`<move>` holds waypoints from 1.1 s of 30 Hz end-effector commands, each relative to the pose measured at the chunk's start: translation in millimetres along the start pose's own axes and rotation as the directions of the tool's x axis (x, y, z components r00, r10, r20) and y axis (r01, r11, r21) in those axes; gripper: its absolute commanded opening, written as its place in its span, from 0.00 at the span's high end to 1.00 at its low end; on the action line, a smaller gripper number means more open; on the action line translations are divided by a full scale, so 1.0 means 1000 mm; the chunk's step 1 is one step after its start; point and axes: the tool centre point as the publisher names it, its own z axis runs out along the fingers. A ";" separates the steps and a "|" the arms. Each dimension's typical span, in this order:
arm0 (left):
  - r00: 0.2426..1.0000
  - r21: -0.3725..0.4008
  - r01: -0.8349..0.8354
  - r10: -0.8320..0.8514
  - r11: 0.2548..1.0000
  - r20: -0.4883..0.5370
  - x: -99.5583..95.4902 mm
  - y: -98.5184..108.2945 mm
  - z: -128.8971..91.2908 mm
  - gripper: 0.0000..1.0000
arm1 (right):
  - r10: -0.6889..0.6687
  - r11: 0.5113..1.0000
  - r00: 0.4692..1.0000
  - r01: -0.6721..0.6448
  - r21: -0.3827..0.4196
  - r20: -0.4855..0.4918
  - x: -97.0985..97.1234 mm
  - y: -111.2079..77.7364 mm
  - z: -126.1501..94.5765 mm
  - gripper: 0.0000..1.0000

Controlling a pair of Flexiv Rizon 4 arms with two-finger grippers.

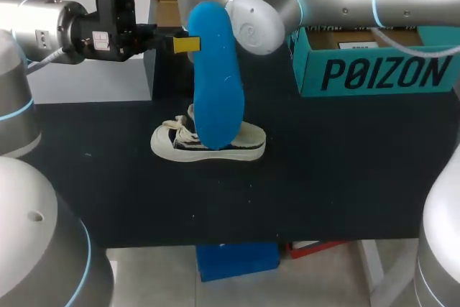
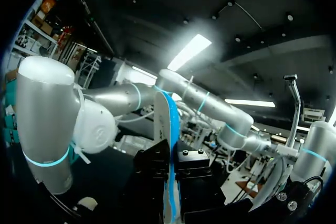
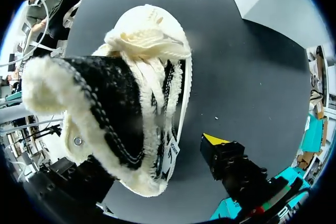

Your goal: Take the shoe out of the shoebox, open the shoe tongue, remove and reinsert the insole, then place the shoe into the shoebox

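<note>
My left gripper (image 1: 188,43) is clamped on the blue insole (image 1: 213,70), upright above the shoe (image 1: 208,145) on the black tabletop (image 1: 323,185). My right gripper (image 3: 144,157) straddles the shoe, spread wide, one finger (image 3: 216,142) clear of it. The shoebox (image 1: 374,70) sits at the tabletop's far right.

We look down on a wide, flat table with a matte black top (image 1: 345,177), softly and evenly lit and flecked with pale specks. At the table's far left edge rises a pale grey rectangular panel (image 1: 86,80).
</note>
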 end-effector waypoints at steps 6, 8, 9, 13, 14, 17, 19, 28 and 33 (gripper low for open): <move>1.000 0.002 -0.001 0.001 1.000 0.002 0.000 0.001 0.001 1.00 | 0.001 1.000 1.000 -0.001 -0.021 0.004 0.000 -0.001 0.004 1.00; 1.000 0.002 -0.001 0.001 1.000 0.002 0.000 0.001 0.001 1.00 | 0.001 1.000 1.000 -0.001 -0.021 0.004 0.000 -0.001 0.004 1.00; 1.000 0.002 -0.001 0.001 1.000 0.002 0.000 0.001 0.001 1.00 | 0.001 1.000 1.000 -0.001 -0.021 0.004 0.000 -0.001 0.004 1.00; 1.000 0.002 -0.001 0.001 1.000 0.002 0.000 0.001 0.001 1.00 | 0.001 1.000 1.000 -0.001 -0.021 0.004 0.000 -0.001 0.004 1.00; 1.000 0.002 -0.001 0.001 1.000 0.002 0.000 0.001 0.001 1.00 | 0.001 1.000 1.000 -0.001 -0.021 0.004 0.000 -0.001 0.004 1.00; 1.000 0.002 -0.001 0.001 1.000 0.002 0.000 0.001 0.001 1.00 | 0.001 1.000 1.000 -0.001 -0.021 0.004 0.000 -0.001 0.004 1.00; 1.000 0.002 -0.001 0.001 1.000 0.002 0.000 0.001 0.001 1.00 | 0.001 1.000 1.000 -0.001 -0.021 0.004 0.000 -0.001 0.004 1.00; 1.000 0.002 -0.001 0.001 1.000 0.002 0.000 0.001 0.001 1.00 | 0.009 0.999 1.000 -0.009 -0.030 -0.001 -0.002 -0.005 -0.002 1.00; 1.000 0.002 -0.001 0.001 1.000 0.002 0.000 0.001 0.001 1.00 | 0.136 0.989 0.991 -0.134 -0.068 0.018 -0.010 -0.020 -0.033 1.00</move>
